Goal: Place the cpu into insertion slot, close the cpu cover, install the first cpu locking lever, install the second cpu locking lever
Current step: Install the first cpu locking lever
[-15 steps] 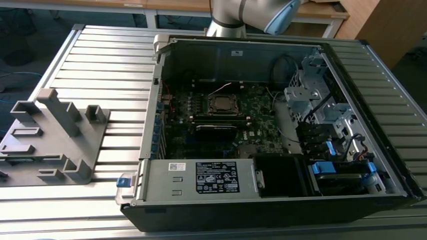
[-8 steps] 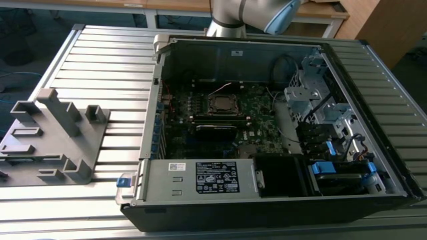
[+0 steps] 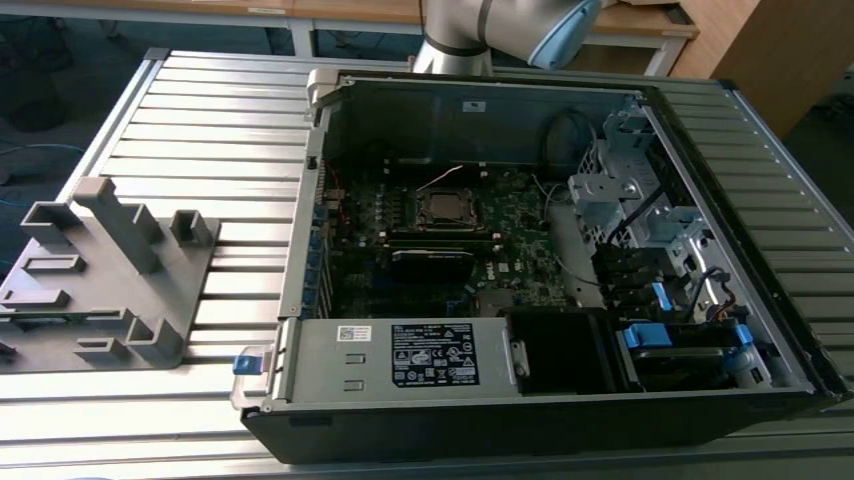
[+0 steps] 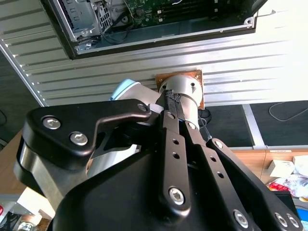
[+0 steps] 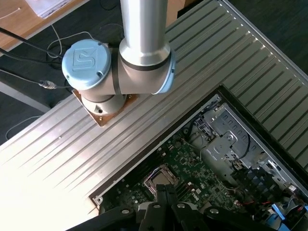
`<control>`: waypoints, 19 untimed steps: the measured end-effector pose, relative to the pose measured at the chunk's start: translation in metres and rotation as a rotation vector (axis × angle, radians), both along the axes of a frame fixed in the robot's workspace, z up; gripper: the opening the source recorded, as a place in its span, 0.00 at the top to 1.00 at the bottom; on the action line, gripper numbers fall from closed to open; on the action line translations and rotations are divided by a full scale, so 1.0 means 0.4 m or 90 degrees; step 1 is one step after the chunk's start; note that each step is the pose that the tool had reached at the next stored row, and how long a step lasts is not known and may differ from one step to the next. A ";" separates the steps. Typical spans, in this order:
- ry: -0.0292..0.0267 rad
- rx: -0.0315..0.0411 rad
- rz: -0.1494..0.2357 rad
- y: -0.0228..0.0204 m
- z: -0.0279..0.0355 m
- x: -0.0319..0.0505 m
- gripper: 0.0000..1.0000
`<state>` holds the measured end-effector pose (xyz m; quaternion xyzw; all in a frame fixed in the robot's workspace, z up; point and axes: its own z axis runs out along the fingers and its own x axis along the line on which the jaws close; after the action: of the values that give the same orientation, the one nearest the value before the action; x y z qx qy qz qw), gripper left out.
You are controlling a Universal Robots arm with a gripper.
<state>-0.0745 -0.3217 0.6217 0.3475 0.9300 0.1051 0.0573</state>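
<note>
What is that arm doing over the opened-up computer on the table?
A grey-and-blue robot arm stands beside an open black computer case lying on a ribbed aluminium table. Its black gripper hangs high above the dark green motherboard, roughly over the small square black socket with a silver rim, touching nothing. A dull grey-brown square, probably the cpu, seems to sit in that socket; whether it is locked in cannot be told.

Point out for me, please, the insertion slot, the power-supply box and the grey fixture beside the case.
insertion slot (image 3: 447,207), exterior view, middle of the square socket.
power-supply box (image 3: 320,360), exterior view, bare grey face beside its label.
grey fixture (image 3: 120,235), exterior view, tallest upright block.
</note>
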 end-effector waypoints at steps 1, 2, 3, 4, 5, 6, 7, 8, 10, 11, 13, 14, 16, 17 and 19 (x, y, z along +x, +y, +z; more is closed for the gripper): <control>0.0000 -0.0001 0.000 0.000 -0.004 0.000 0.89; 0.0001 -0.0001 0.000 -0.001 -0.009 0.000 0.89; 0.0000 -0.0001 0.000 -0.001 -0.013 0.000 0.89; 0.0000 0.0000 0.000 -0.002 -0.018 0.000 0.89; 0.0000 0.0000 0.000 -0.002 -0.023 0.000 0.89; 0.0001 -0.0001 0.000 -0.003 -0.027 0.000 0.89; 0.0001 -0.0001 0.000 -0.003 -0.032 0.000 0.89; 0.0001 0.0000 0.000 -0.004 -0.036 0.000 0.89; 0.0002 0.0000 0.000 -0.005 -0.045 0.000 0.89; 0.0003 0.0000 0.000 -0.005 -0.050 0.000 0.89; 0.0004 -0.0001 0.000 -0.006 -0.057 0.000 0.89; 0.0003 0.0001 0.000 -0.006 -0.057 0.000 0.89; 0.0003 0.0000 0.000 -0.006 -0.057 0.000 0.89; 0.0004 -0.0001 0.000 -0.006 -0.057 0.000 0.89; 0.0004 -0.0001 0.000 -0.006 -0.057 0.000 0.89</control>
<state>-0.0745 -0.3240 0.5989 0.3476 0.9300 0.1049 0.0570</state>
